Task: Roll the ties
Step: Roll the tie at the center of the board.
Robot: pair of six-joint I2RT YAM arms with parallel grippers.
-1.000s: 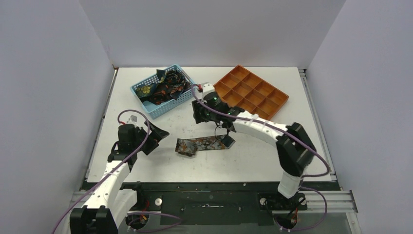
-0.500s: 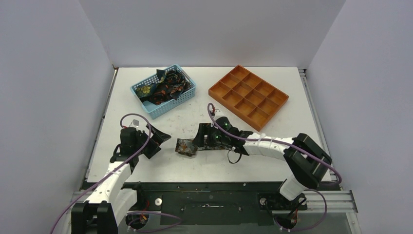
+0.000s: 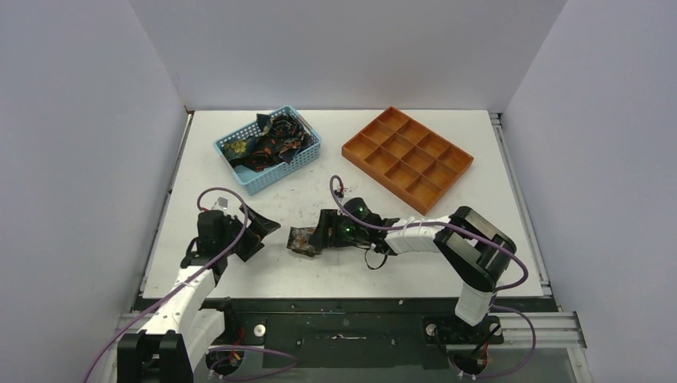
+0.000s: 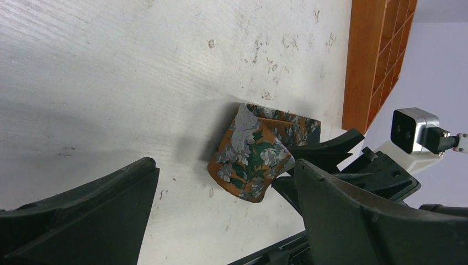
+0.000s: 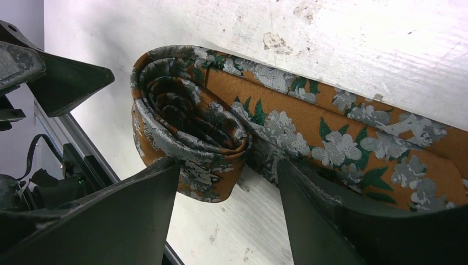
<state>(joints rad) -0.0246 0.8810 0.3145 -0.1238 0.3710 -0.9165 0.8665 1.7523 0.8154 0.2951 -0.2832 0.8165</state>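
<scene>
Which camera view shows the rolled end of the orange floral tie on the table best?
The right wrist view: the tie is close, and its coiled layers show end-on. The left wrist view shows the tie smaller, from its outer side, coils hidden. The top external view shows the tie only as a tiny dark bundle.

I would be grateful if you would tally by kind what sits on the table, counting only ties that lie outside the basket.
Partly rolled tie, orange floral, outside the basket: 1
Light-blue mesh basket: 1 (its heap of ties is too tangled to count)
Orange compartment tray: 1
Total: 3
</scene>
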